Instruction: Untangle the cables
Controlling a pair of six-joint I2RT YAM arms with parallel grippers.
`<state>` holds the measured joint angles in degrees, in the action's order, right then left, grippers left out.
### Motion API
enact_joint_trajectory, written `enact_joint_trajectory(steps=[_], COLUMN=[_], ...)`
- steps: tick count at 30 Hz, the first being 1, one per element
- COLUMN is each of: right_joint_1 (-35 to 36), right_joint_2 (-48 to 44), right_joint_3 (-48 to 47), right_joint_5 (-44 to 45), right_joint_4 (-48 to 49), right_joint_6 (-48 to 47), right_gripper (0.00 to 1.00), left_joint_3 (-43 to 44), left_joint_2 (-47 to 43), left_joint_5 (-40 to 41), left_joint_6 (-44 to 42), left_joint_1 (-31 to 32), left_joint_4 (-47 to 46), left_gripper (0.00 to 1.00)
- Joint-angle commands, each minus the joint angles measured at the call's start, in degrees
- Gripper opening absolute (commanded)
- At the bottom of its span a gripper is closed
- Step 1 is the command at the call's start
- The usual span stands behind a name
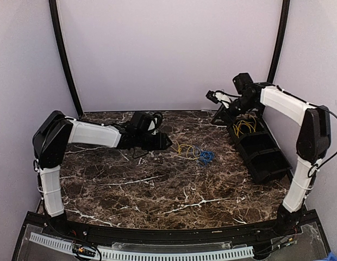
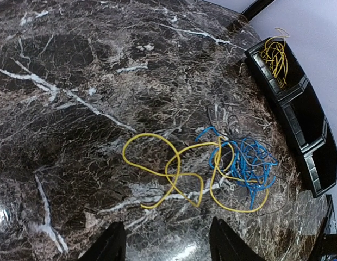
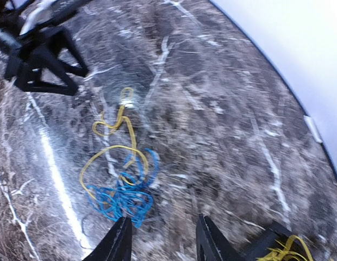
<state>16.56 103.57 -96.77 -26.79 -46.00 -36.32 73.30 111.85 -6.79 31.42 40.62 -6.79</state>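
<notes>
A tangle of cables lies mid-table: loose yellow loops on the left, hooked into a small blue bundle on the right. The left wrist view shows the yellow cable threading through the blue cable. My left gripper hovers just short of the yellow loops, open, with nothing between its fingers. It is also in the top view. My right gripper is open and empty, raised above the table beyond the blue bundle and the yellow cable. From above, it hangs near the bins.
A row of black bins stands along the right side. Its far compartment holds a separate yellow cable bundle, also visible from the left wrist. Purple walls close in the marble table on three sides.
</notes>
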Motion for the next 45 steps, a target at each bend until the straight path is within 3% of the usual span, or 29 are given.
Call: enact_joint_trajectory(steps=[1,12,16,18,22,25,27,30,32,41,45], right_joint_1=[5.1,6.3,6.3,6.3,6.3,6.4,6.4,7.0,8.1,13.5,15.1], right_joint_2=[5.0,5.0,4.5,4.6,4.7,4.9,5.0,5.9,6.9,15.8,18.6], right_joint_3=[2.2,7.5,8.8,8.7,7.6,5.7,4.3,2.8,2.0,-6.1,-6.2], right_joint_5=[-9.2,-12.2,-11.7,-11.6,-10.5,-9.2,-9.3,-11.2,-12.1,-14.6,-17.4], right_joint_4=[3.0,9.4,10.2,10.3,10.1,9.8,10.0,11.1,11.1,13.4,19.1], right_joint_6=[2.4,7.7,8.1,8.3,8.8,9.0,9.7,10.5,9.5,8.9,11.9], right_gripper=[0.41,0.42,0.42,0.43,0.42,0.43,0.45,0.6,0.64,0.66,0.66], left_joint_3=[4.7,10.3,13.2,14.1,14.7,12.1,9.5,6.0,4.3,-2.1,-4.0], left_joint_2=[5.1,16.9,21.4,22.8,23.5,21.1,17.6,10.6,6.6,-6.1,-9.6], left_joint_5=[-5.0,-15.4,-18.1,-19.2,-20.3,-19.9,-18.8,-18.4,-18.5,-17.9,-17.2], left_joint_6=[0.5,-1.5,0.2,0.9,2.0,1.7,1.0,-0.4,-0.6,2.0,2.3], left_joint_1=[-2.5,-5.9,-6.0,-6.0,-6.0,-5.9,-5.9,-5.9,-5.9,-5.4,-4.9], left_joint_4=[-2.6,-11.7,-14.1,-15.4,-17.1,-20.1,-22.0,-23.5,-24.4,-24.8,-24.3], left_gripper=[0.54,0.52,0.46,0.39,0.13,0.01,0.0,0.0,0.0,0.0,0.0])
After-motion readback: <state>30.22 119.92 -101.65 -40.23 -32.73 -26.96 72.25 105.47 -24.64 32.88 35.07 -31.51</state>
